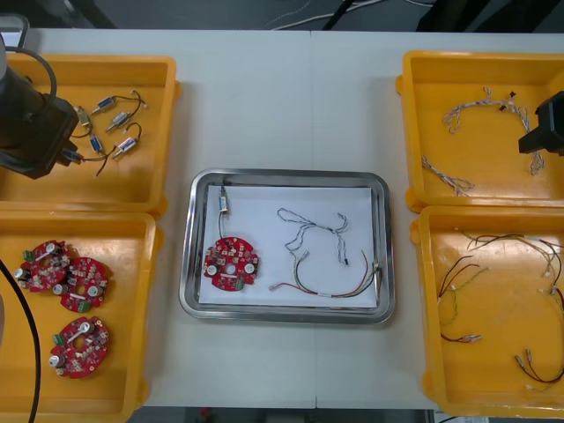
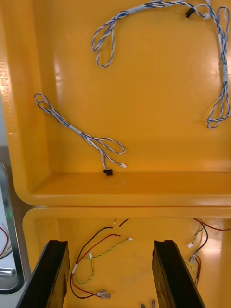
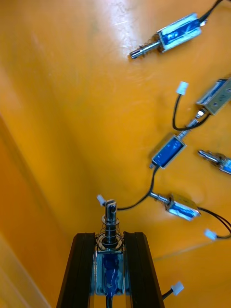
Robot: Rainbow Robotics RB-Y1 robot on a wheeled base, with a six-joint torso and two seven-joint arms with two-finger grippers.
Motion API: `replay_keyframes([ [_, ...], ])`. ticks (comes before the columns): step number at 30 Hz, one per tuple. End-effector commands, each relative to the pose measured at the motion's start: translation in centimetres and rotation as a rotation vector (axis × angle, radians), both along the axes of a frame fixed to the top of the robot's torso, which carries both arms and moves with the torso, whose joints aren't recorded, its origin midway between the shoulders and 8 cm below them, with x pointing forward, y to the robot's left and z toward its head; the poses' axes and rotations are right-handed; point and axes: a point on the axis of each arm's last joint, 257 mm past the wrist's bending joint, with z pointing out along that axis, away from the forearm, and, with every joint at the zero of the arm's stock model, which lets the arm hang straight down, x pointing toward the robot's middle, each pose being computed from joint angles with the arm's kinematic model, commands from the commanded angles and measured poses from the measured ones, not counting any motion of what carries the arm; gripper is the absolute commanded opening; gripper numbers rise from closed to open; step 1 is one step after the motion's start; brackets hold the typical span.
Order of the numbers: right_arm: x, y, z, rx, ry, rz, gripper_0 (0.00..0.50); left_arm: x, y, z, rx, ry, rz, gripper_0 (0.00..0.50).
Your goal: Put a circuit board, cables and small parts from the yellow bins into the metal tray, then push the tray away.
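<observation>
My left gripper (image 3: 110, 238) is shut on a small metal part (image 3: 109, 262) with a blue body and a spring, held just above the floor of the far left yellow bin (image 1: 88, 63). Several more small metal parts (image 3: 168, 150) lie loose beyond the fingers. The metal tray (image 1: 286, 178), white inside, holds a round red circuit board (image 1: 231, 262), one small metal part (image 1: 224, 204), a twisted blue and white cable (image 1: 313, 231) and a red and yellow cable (image 1: 335, 289). My right gripper (image 2: 109, 248) hangs open over the right bins, holding nothing.
The near left bin (image 1: 132, 264) holds three circuit boards (image 1: 66, 282). Twisted cables (image 2: 84, 137) lie in the far right bin (image 1: 476, 60). Red and yellow cables (image 2: 94, 252) lie in the near right bin (image 1: 423, 308). Bare table lies beyond the tray.
</observation>
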Motion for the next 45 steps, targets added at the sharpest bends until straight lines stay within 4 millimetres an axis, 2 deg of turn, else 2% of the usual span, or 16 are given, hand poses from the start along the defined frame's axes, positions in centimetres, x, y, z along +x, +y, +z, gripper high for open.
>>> replay_keyframes([
  [1, -0.8, -3.3, 0.7, -0.029, -0.002, -0.069, 0.500, -0.3, 1.3, 6.8, 0.111, -0.108, -0.095, 0.000],
  [5, -1.4, -4.5, 0.2, -0.019, 0.006, -0.094, 0.500, -0.8, 1.2, 8.8, 0.185, -0.139, -0.169, 0.000],
  [10, -2.8, -5.6, -1.0, -0.022, 0.023, -0.107, 0.500, -1.0, 0.0, 11.1, 0.296, -0.198, -0.316, 0.000],
  [14, -4.1, -6.0, -1.9, -0.030, 0.031, -0.108, 0.500, -1.5, -1.7, 11.4, 0.373, -0.219, -0.450, 0.000],
  [18, -4.9, -6.0, -2.7, -0.033, 0.046, -0.107, 0.500, -2.6, -3.1, 10.9, 0.417, -0.231, -0.564, 0.000],
  [23, -5.9, -6.1, -4.0, -0.034, 0.074, -0.108, 0.500, -4.0, -5.8, 9.7, 0.450, -0.236, -0.733, 0.000],
  [29, -6.6, -6.0, -4.9, -0.030, 0.095, -0.103, 0.500, -4.8, -8.2, 8.4, 0.501, -0.220, -0.866, 0.000],
  [33, -7.0, -5.8, -5.4, -0.030, 0.102, -0.103, 0.500, -5.1, -9.7, 6.8, 0.508, -0.188, -0.916, 0.000],
  [40, -7.3, -5.7, -5.7, -0.030, 0.108, -0.102, 0.500, -5.0, -14.5, 3.8, 0.497, -0.147, -0.947, 0.000],
  [45, -7.3, -5.7, -5.7, -0.029, 0.108, -0.102, 0.500, -5.3, -20.0, 2.2, 0.437, -0.137, -0.983, 0.000],
])
